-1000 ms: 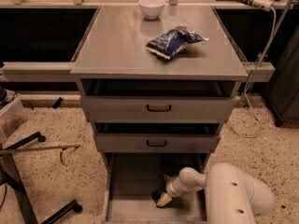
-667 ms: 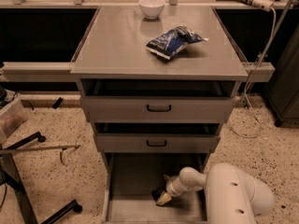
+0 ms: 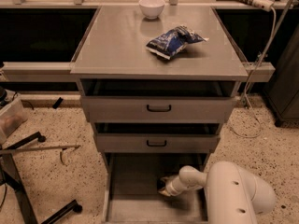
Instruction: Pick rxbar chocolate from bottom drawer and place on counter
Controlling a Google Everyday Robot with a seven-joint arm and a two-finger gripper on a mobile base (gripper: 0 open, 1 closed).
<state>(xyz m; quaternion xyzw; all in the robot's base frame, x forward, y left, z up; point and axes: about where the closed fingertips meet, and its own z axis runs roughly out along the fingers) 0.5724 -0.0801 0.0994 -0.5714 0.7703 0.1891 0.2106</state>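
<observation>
Camera view. The counter (image 3: 117, 45) fills the upper middle of the frame and carries a blue snack bag (image 3: 174, 41) right of centre and a white bowl (image 3: 152, 7) at its far edge. Below it, two shallow drawers (image 3: 159, 108) stand partly open. The bottom drawer (image 3: 133, 195) is pulled out at the lower centre. The white arm (image 3: 233, 195) enters from the lower right, and the end effector (image 3: 164, 190) sits low over the drawer floor. The rxbar chocolate (image 3: 162, 184) shows as a small dark shape at its tip. The end effector is closing on it. Against the earlier frames, arm, bag and bowl show no marked shift.
</observation>
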